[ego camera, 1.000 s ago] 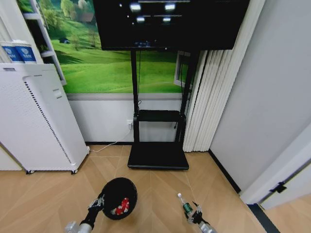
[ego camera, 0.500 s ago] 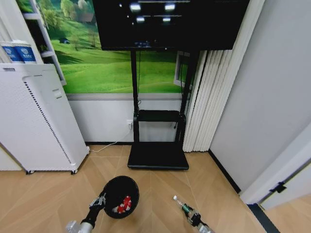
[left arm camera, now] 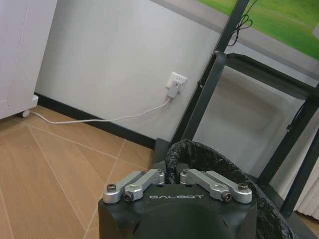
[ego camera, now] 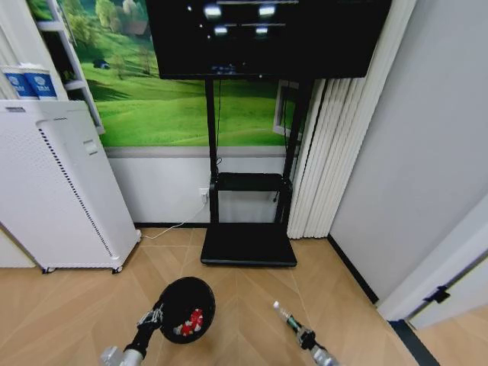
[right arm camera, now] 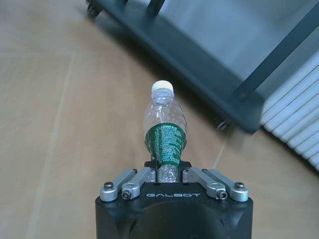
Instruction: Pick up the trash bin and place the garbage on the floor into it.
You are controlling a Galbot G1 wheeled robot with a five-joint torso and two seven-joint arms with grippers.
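Note:
The black trash bin [ego camera: 186,309] hangs just above the parquet floor [ego camera: 69,305] at lower centre, lined with a black bag. My left gripper [ego camera: 155,315] is shut on its near rim [left arm camera: 175,158]. Red-and-white garbage [ego camera: 191,323] lies inside the bin. To the right, my right gripper [ego camera: 303,335] is shut on the base of a clear bottle [ego camera: 285,317] with a green label [right arm camera: 165,139] and a white cap. The bottle points away from the gripper and toward the bin.
A black TV stand base [ego camera: 248,245] sits on the floor just beyond the bin. A tall white appliance [ego camera: 53,191] stands at the left, with blue-and-white cups [ego camera: 29,82] on top of it. White curtains [ego camera: 335,145] and a grey wall close the right side.
The bin and my left gripper shifted slightly right, then back left. My right gripper was open and has now closed on the bottle, moving only a little.

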